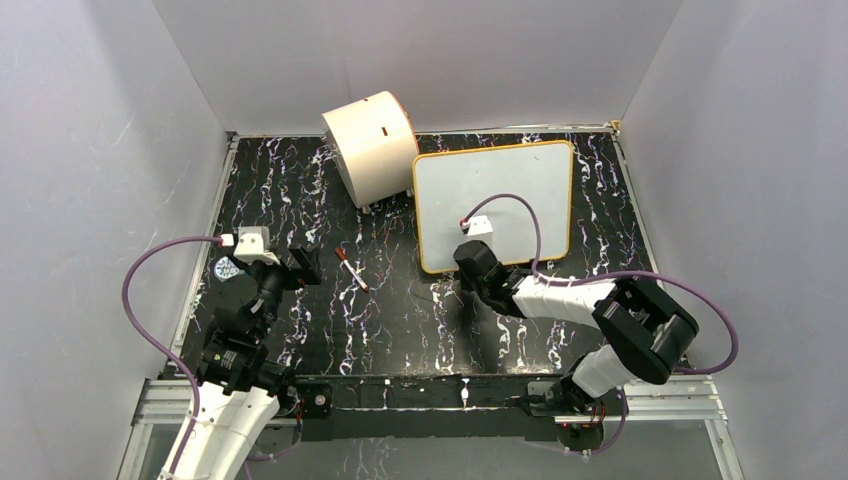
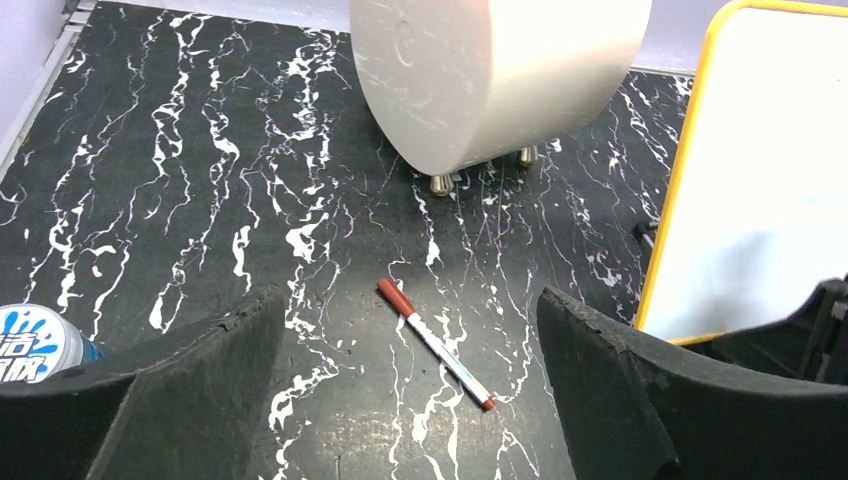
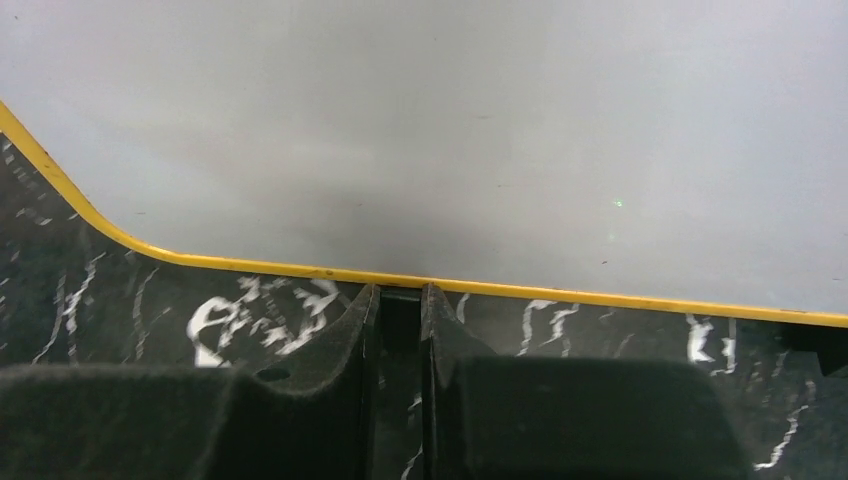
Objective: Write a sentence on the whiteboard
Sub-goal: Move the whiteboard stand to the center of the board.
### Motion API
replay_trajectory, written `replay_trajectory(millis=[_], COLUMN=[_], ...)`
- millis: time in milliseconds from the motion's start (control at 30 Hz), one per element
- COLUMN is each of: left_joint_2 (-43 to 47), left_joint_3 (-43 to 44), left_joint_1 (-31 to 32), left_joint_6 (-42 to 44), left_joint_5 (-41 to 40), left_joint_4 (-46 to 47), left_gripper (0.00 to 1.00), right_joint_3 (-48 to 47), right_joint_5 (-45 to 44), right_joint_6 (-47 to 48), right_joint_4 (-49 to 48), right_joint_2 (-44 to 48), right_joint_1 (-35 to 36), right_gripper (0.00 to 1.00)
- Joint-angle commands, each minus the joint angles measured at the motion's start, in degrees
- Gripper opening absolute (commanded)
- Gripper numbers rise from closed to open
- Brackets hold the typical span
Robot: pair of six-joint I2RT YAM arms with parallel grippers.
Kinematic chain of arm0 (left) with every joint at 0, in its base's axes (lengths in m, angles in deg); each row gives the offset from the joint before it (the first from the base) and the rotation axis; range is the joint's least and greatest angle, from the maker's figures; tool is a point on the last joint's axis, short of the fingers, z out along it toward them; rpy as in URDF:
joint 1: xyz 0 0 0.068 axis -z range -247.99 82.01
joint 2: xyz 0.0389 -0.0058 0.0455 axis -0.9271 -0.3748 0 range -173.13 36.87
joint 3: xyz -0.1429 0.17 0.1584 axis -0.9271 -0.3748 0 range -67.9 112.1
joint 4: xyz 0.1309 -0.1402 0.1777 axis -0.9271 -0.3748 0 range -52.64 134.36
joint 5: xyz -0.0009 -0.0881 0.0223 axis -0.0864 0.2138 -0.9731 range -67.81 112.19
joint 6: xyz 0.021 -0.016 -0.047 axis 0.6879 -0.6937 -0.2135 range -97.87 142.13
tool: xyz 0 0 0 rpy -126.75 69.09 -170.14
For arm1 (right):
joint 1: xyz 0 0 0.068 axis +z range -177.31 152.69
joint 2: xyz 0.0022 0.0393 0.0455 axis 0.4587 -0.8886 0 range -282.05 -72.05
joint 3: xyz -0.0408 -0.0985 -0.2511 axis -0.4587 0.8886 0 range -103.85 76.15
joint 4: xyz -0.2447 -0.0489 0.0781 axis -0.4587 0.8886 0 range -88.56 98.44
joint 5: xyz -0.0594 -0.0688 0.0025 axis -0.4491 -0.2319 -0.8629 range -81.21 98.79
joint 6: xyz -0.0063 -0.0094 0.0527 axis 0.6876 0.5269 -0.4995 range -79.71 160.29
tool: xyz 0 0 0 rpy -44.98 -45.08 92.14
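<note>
Whiteboard (image 1: 470,175) stands tilted up in the upper right of the top view, its yellow rim just ahead of the right gripper (image 3: 400,300), whose jaws are closed on a thin dark part; that arm reaches in low from the lower right, elbow folded. The left gripper (image 2: 410,305) hangs at centre left, jaws spread wide, with a red-capped marker (image 2: 435,345) on the table (image 2: 180,150) between them. A blue-and-white label (image 2: 35,345) at the wrist view's lower left is too cut off to read.
</note>
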Motion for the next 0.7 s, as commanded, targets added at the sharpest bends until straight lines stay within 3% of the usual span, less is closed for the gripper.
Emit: replay_trajectory(millis=[0,667], left_joint_2=[-0.08,-3.24], left_joint_3=[1.26,2.78], left_joint_1=[0.1,0.1], left_joint_6=[-0.98,-3.5], left_joint_5=[-3.96,-10.82], left_joint_4=[0.65,-1.48], left_gripper=[0.94,0.95], right_joint_3=[-0.28,-4.19], right_joint_5=[-0.35,-6.45], right_joint_6=[-4.35,-9.88], right_joint_4=[-3.42,-1.9], right_joint_2=[0.71,-4.05], right_joint_1=[5.35,19.04], right_gripper=[0.0,0.0])
